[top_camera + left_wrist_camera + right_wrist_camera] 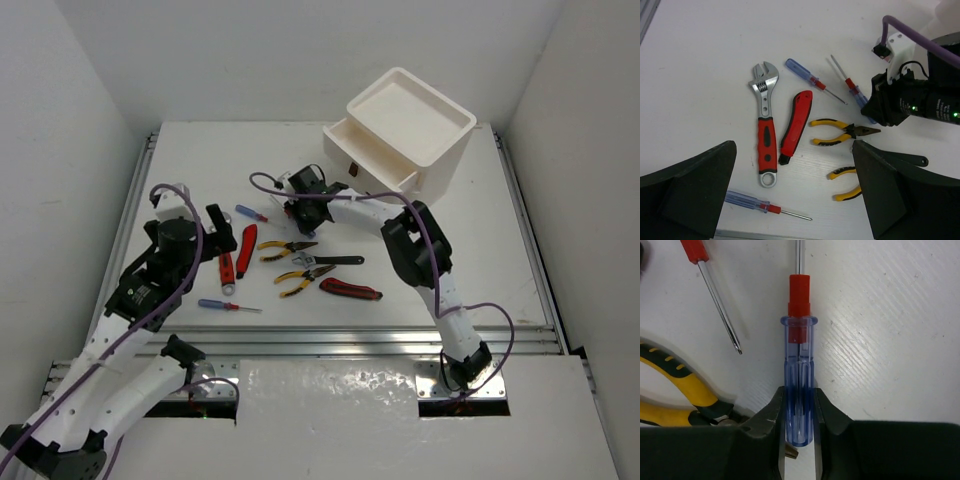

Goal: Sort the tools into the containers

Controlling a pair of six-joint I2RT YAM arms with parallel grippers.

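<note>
Right now, from above, my right tool [300,208] is down among the scattered tools in the middle of the counter [480,260]. It sits just in front of the white drawer unit [440,150], whose top drawer [385,172] stands pulled out. My left tool [189,228] hangs over the left side of the spread, near the red-handled wrench [227,272].

From the left wrist, that tool's fingers [695,185] are spread wide with nothing between them. Below lie the red-handled wrench, a red-and-black knife [796,125], yellow pliers [840,132] and a loose screwdriver [767,205].

From the right wrist, my right tool is clenched on the butt of a blue-handled screwdriver [799,365], one finger on each side of the handle, shaft pointing away. I cannot tell whether it has left the counter. Another pair of pliers [680,385] lies just to its left.

I judge the step to be the pick-up of this screwdriver. Next I should lift it straight up, clear of those pliers, carry it to the top drawer and let go there. The grip is near the handle's end, so the shaft may droop.
</note>
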